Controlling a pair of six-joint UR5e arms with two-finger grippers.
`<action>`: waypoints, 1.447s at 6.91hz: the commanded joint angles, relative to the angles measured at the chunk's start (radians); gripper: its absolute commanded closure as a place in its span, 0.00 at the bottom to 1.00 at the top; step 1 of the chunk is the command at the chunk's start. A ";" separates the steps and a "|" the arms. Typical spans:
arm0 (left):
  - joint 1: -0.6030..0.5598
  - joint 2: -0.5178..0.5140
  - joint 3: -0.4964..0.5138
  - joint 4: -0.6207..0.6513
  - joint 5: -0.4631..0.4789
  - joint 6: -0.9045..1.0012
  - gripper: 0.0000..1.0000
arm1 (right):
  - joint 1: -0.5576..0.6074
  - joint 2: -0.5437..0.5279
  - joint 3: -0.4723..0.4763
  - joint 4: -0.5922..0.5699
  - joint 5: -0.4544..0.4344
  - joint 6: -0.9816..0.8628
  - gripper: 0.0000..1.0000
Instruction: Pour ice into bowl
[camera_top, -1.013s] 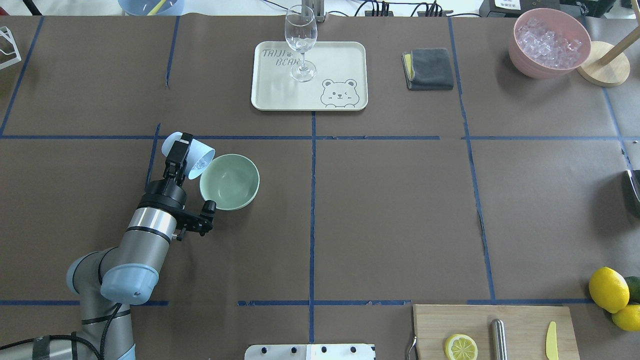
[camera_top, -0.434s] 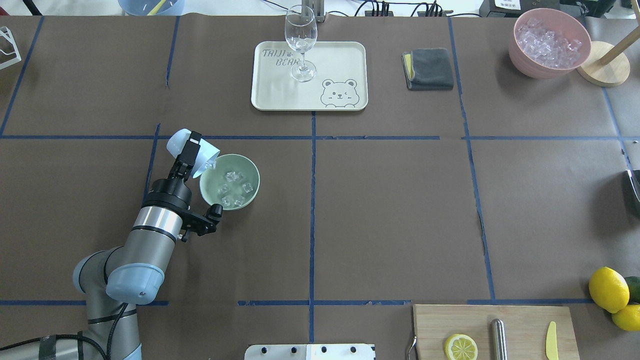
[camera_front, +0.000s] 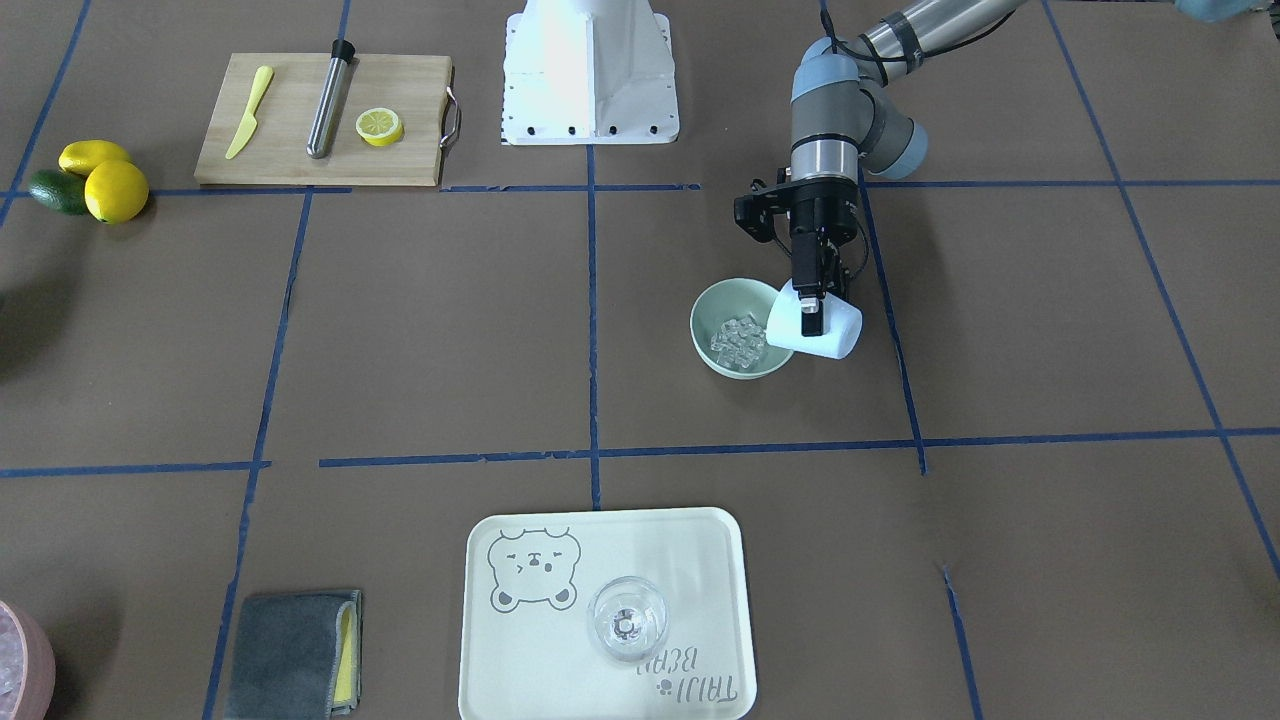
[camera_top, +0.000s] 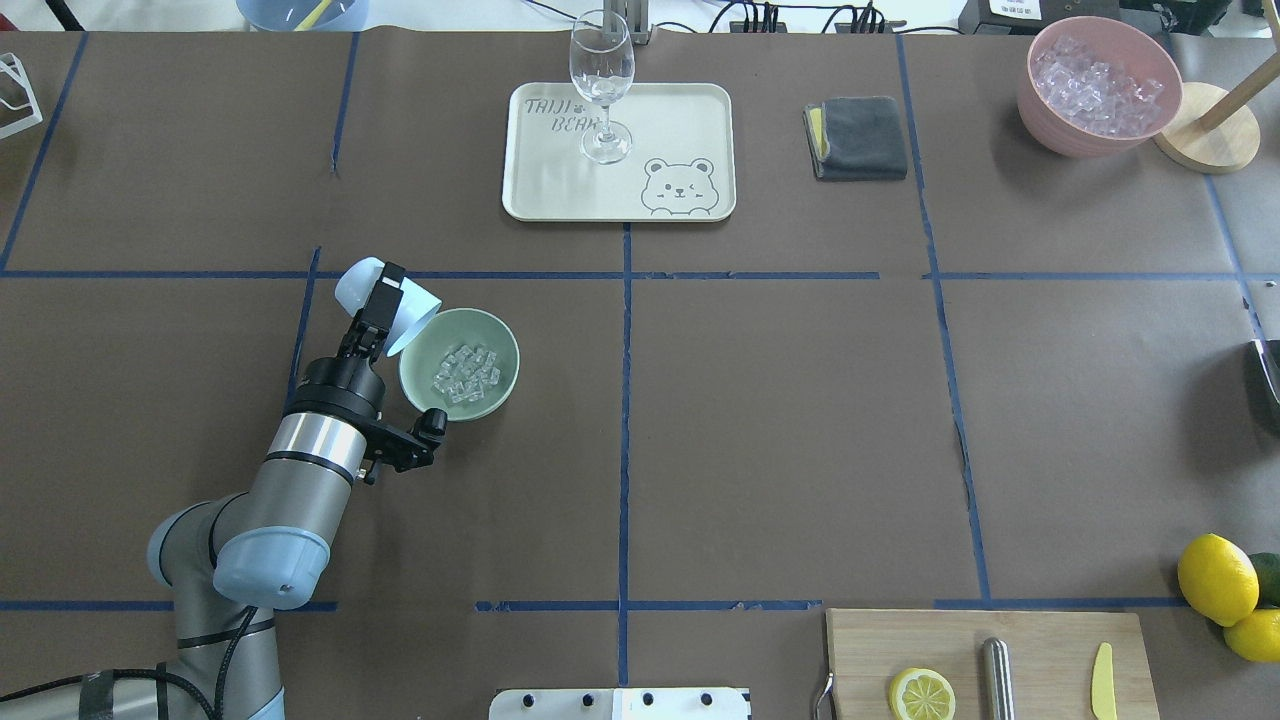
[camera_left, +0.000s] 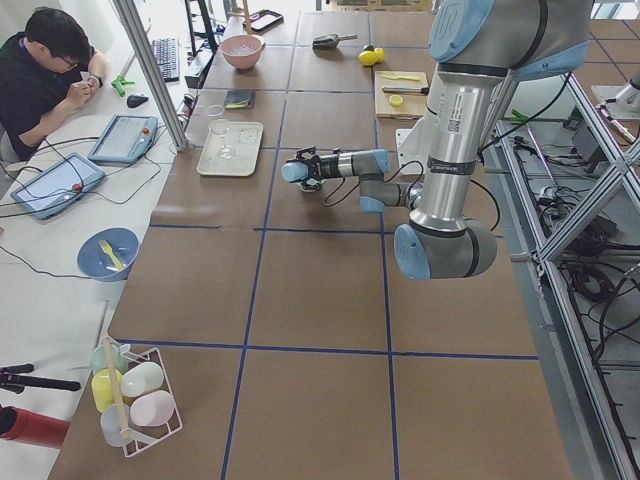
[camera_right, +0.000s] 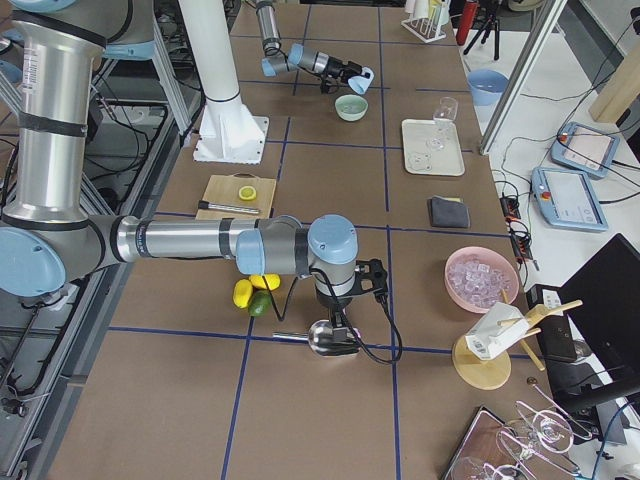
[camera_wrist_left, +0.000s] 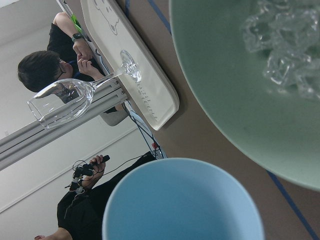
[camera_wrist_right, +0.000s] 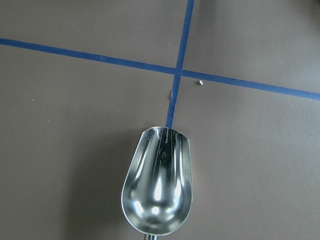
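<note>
Pale blue plastic, the cup (camera_top: 408, 312) is clamped in your left tool (camera_top: 385, 295), tipped on its side with its mouth over the far-left rim of the bowl (camera_top: 511, 352). The ice (camera_top: 466, 373) lies heaped inside the bowl, and the cup looks empty. Its long axis points into the bowl, so righting it likely means rolling away.

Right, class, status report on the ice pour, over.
Left claw shut on tilted pale blue cup. Small clear ice cubes piled in round mint-green bowl. Right claw by steel scoop, state unclear. Nothing blocking.
</note>
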 joint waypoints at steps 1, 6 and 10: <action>0.000 0.001 -0.003 -0.009 -0.002 0.000 1.00 | 0.001 0.002 0.000 0.000 0.000 0.000 0.00; -0.003 0.014 -0.078 -0.272 -0.115 -0.566 1.00 | 0.001 0.008 0.000 0.000 0.000 0.000 0.00; -0.010 0.023 -0.076 -0.258 -0.289 -1.430 1.00 | 0.000 0.011 0.000 0.000 0.000 0.000 0.00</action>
